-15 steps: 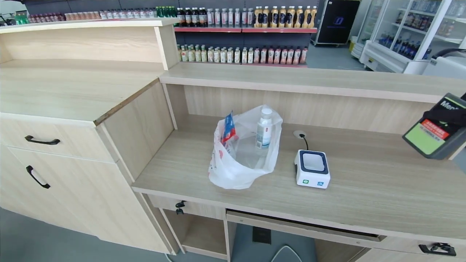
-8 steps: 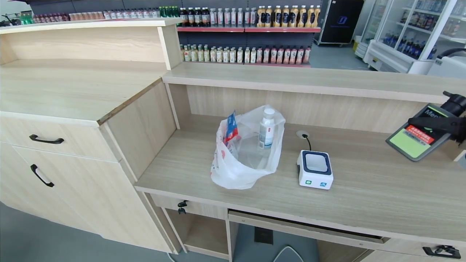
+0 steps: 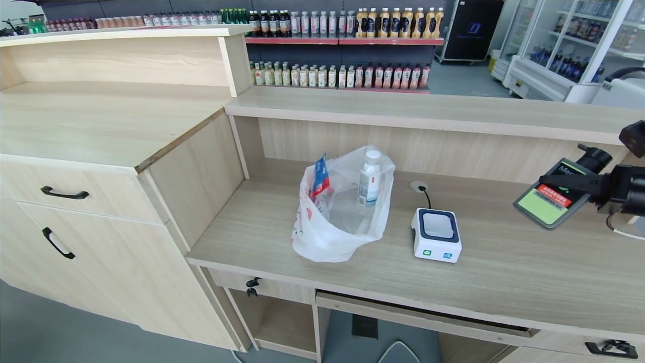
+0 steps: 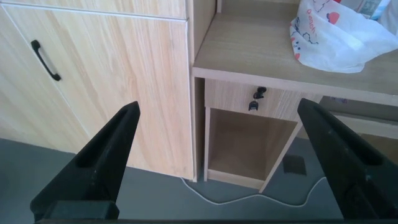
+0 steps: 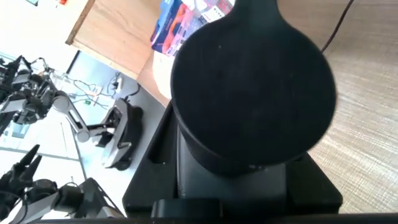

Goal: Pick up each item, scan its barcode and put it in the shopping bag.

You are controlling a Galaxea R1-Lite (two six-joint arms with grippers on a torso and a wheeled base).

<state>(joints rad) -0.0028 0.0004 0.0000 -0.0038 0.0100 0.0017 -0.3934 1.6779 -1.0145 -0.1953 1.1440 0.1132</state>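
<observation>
Grip looks firm at the right edge of the frame: the right hand (image 3: 557, 182) is clamped on a green-and-dark tube (image 3: 536, 207), carried tilted above the desk (image 3: 529, 272), well apart from the scanner (image 3: 436, 234) at centre. By its looks the tube is thick and glossy, so I'd judge it apt to slide. A finger lies across the broad printed face. Stiff or soft? Hard to tell from here. The left hand (image 4: 219, 106) is held high, fingers spread, holding nothing. The shopping bag (image 3: 322, 237) sits left of the scanner, mouth open, with a bottle (image 3: 369, 177) and a blue-red packet (image 3: 318, 176) upright inside.
</observation>
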